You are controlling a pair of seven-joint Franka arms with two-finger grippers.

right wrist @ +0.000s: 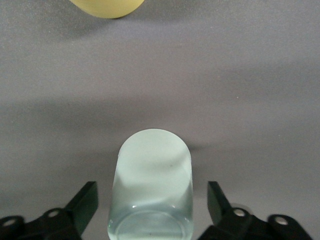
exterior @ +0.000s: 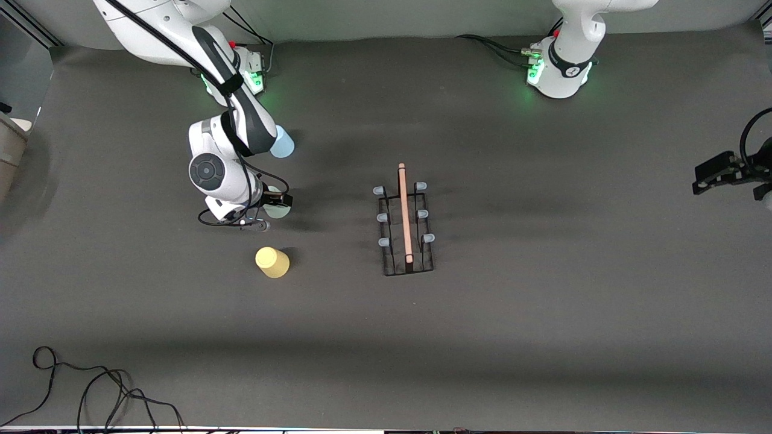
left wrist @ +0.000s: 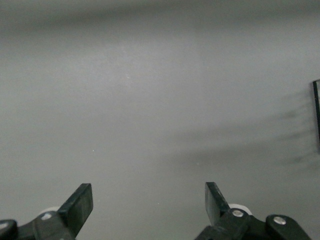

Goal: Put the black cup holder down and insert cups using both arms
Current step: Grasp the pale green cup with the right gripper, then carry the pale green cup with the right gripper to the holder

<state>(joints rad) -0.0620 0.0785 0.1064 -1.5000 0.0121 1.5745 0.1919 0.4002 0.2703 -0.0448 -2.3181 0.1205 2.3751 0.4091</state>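
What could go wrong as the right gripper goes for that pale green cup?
The right gripper straddles the grey-green cup, with gaps showing between both fingers and its wall. An off-centre close could push the light cup over or aside. The yellow cup stands close by and could be bumped by a sideways move. The left gripper waits open, away from the black cup holder.

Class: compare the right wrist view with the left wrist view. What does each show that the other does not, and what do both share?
Right wrist only: the grey-green cup standing between the right gripper's open fingers, untouched, plus the yellow cup's edge. Left wrist only: a sliver of the black holder past the open left gripper, which waits. Both: grey table.
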